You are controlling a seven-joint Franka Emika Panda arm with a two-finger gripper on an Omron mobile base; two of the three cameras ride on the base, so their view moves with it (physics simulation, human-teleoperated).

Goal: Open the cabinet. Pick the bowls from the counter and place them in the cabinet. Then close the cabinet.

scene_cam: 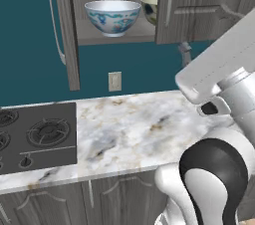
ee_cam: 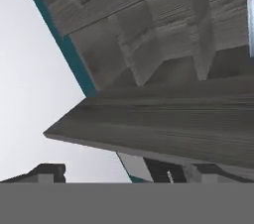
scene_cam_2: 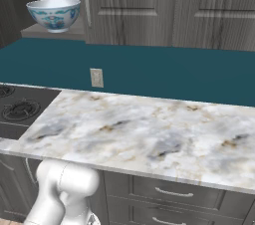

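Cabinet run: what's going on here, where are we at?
Both bowls are already on the cabinet shelf: the white floral bowl in front, the cream-olive bowl behind it to the right. The counter holds no bowls. The left door stands wide open and the right door is closed. The gripper is open, holding nothing, close to a door edge. Closing is what remains.

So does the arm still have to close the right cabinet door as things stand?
No. The right door is already closed, and both bowls, white and cream-olive, already sit on the shelf.
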